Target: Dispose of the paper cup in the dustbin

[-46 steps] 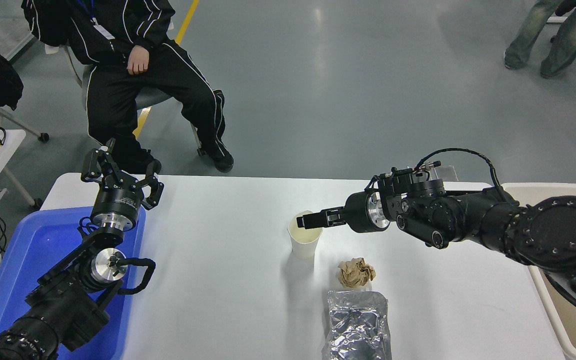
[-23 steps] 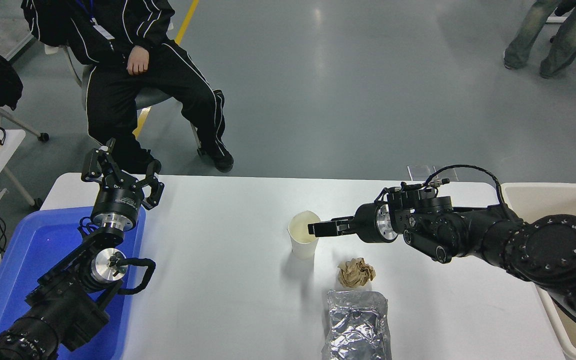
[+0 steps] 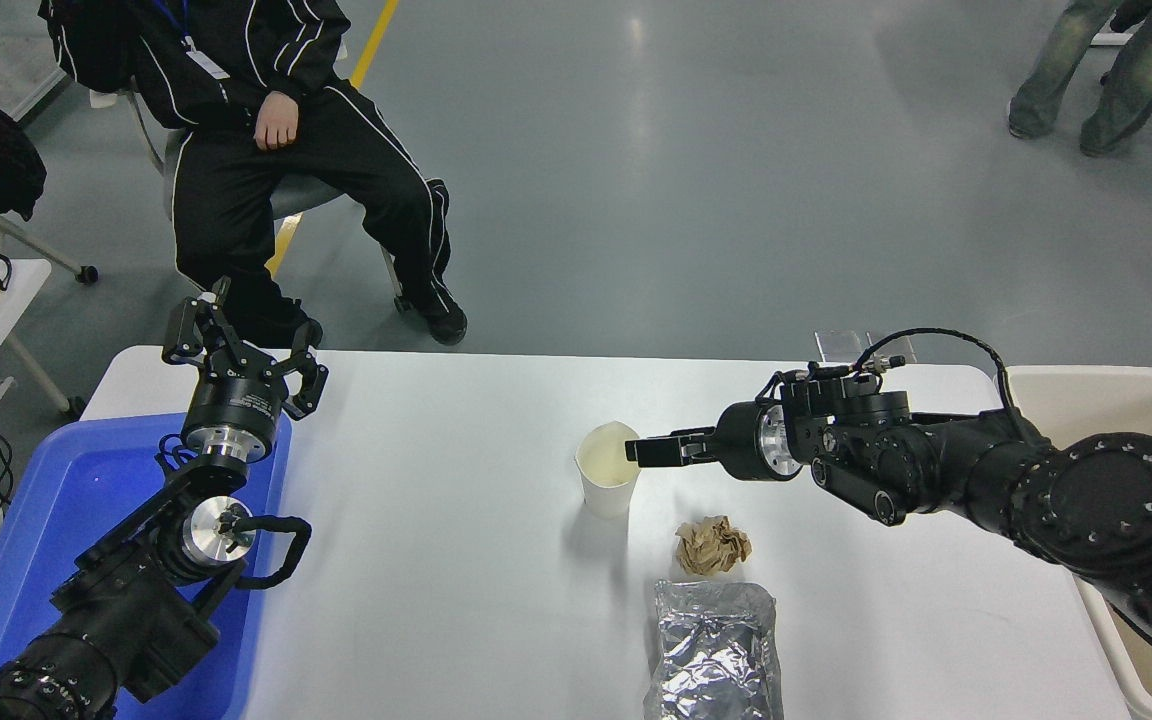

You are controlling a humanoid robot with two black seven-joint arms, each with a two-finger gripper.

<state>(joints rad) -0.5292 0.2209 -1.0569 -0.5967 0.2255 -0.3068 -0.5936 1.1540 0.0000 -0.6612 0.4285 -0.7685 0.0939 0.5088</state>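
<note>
The white paper cup [image 3: 607, 483] stands upright near the middle of the white table [image 3: 436, 560], its cream inside showing. My right gripper [image 3: 634, 451] reaches in from the right, level with the cup's top, its tip at the cup's right rim. It is seen side-on, so I cannot tell whether it is open or shut. The beige dustbin [image 3: 1066, 395] stands at the table's right end, partly hidden behind my right arm. My left gripper [image 3: 244, 345] is parked open at the lower left, above the blue tub.
A crumpled brown paper ball [image 3: 712, 545] and a silver foil bag [image 3: 716, 650] lie just in front of the cup. A blue plastic tub [image 3: 56, 520] sits at the left edge. A person [image 3: 266, 120] sits beyond the table's far left; another person's legs [image 3: 1106, 70] show at top right.
My right gripper has drawn back to the right, from over the cup's inside to its right rim. The cup has not moved. The left arm is still.
</note>
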